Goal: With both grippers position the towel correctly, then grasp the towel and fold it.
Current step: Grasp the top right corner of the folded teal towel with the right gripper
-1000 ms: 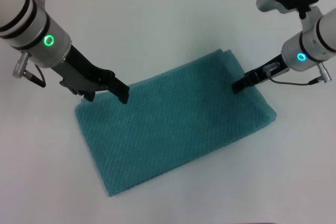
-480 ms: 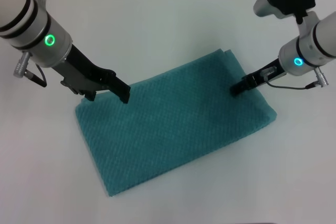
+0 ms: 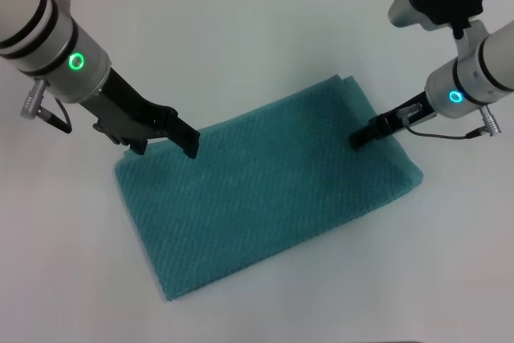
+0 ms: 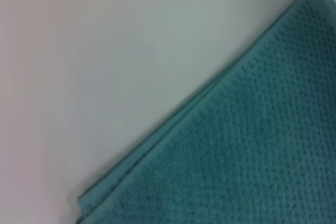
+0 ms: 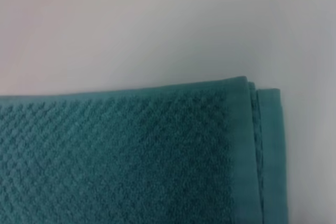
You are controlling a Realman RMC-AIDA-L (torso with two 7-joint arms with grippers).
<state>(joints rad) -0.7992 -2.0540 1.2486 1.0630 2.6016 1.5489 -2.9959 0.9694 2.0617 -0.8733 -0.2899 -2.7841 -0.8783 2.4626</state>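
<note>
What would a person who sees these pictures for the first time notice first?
The teal towel catches the eye first: it lies flat and slanted across the middle of the white table, and its edges show doubled layers. The left gripper sits over the towel's far left corner. The right gripper is at the towel's right end, near the far right corner.

White cylindrical arms, black-banded on the left, each with a glowing ring, green left, cyan right. Black left gripper (image 3: 165, 134) and right gripper (image 3: 359, 137); thin cables behind fingers.
</note>
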